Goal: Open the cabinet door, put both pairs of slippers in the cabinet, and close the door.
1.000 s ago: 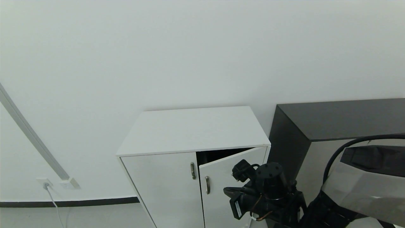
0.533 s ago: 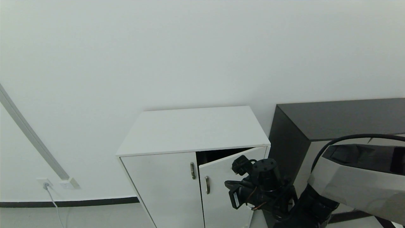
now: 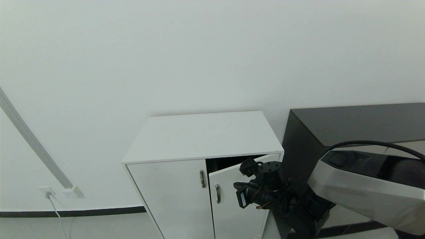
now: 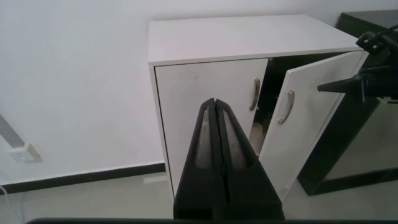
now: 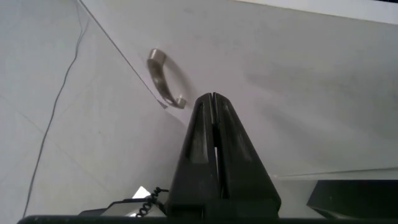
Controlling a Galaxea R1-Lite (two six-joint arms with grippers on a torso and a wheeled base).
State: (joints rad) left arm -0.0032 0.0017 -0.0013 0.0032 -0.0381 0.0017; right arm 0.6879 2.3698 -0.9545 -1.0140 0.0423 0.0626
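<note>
**A:** Looking at the white cabinet (image 3: 202, 136), left of the dark bench (image 3: 358, 122), with its right door (image 3: 232, 205) ajar.

**B:** Spotting the right gripper (image 5: 213, 99) close to that door's outer face, just right of the handle (image 3: 217, 194), jaws pressed together on nothing.

**A:** And the left gripper (image 4: 214, 106)?

**B:** Held well back on the near side, jaws closed, empty too.

**A:** Step in hand?

**B:** Probably the door itself. Reads more like a push shut than a pull open. Calls for steady pressure near the handle edge until flush with the left door (image 3: 169, 196).

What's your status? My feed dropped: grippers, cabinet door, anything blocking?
Left gripper shut, empty, back from cabinet. Right gripper shut, empty, close to right door by its handle. Right door ajar, left door shut. No obstruction seen.
</note>
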